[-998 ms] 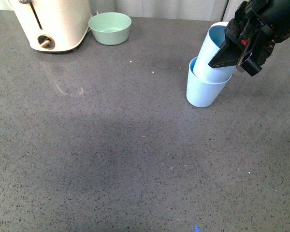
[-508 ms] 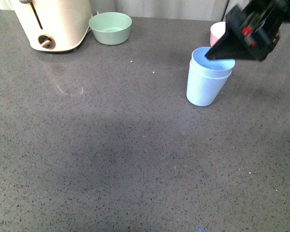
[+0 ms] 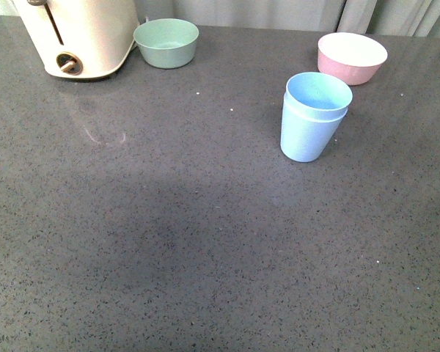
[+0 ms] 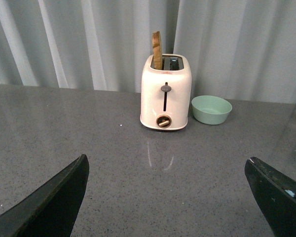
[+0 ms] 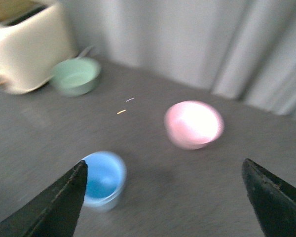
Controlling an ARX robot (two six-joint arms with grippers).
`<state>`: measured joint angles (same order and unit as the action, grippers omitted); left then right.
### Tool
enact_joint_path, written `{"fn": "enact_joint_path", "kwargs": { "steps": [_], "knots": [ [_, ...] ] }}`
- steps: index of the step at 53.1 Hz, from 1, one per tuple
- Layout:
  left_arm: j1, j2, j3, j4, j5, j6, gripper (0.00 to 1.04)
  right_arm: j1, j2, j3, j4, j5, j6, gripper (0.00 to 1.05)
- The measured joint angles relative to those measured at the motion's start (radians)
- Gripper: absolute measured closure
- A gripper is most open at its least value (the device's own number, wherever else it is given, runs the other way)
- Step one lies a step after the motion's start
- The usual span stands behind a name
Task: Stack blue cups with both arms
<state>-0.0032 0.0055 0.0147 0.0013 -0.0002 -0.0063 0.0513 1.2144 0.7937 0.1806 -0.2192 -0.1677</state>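
1. The right gripper (image 5: 165, 197) stands wide open and empty, its two black angular fingers (image 5: 54, 207) at the lower corners of the blurred right wrist view.
2. The blue cups (image 3: 314, 116) are nested one inside the other and stand upright on the grey speckled countertop (image 3: 169, 242); the inner rim sits just above the outer rim. In the right wrist view the blue cups (image 5: 102, 178) lie beyond the gripper, close by one fingertip, apart from it.
3. The pink bowl (image 5: 193, 123) with its white inside lies further out between the two fingers, near the cups but not touching them.
4. The left gripper (image 4: 165, 197) is also spread wide with nothing between its fingers; bare counter lies ahead of it.
5. Straight beyond the left gripper stands a cream toaster (image 4: 166, 92), smooth and rounded, with a brown slice (image 4: 157, 50) upright in its slot; the pale green bowl (image 4: 211, 109) sits just beside it.
6. The cups are matte, tapering to a narrower base; pale curtain folds (image 4: 89, 44) close the counter's far edge.
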Motion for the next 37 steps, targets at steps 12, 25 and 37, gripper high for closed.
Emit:
{"fn": "enact_joint_path", "kwargs": {
  "steps": [12, 25, 37],
  "knots": [
    [0.000, 0.000, 0.000, 0.000, 0.000, 0.000, 0.09, 0.005, -0.099, -0.278, 0.420, 0.273, 0.132, 0.52],
    [0.000, 0.000, 0.000, 0.000, 0.000, 0.000, 0.09, -0.050, -0.225, -0.474, 0.476, 0.222, 0.154, 0.94],
    [0.000, 0.000, 0.000, 0.000, 0.000, 0.000, 0.09, -0.051, -0.369, -0.613, 0.476, 0.219, 0.157, 1.03]
  ]
}}
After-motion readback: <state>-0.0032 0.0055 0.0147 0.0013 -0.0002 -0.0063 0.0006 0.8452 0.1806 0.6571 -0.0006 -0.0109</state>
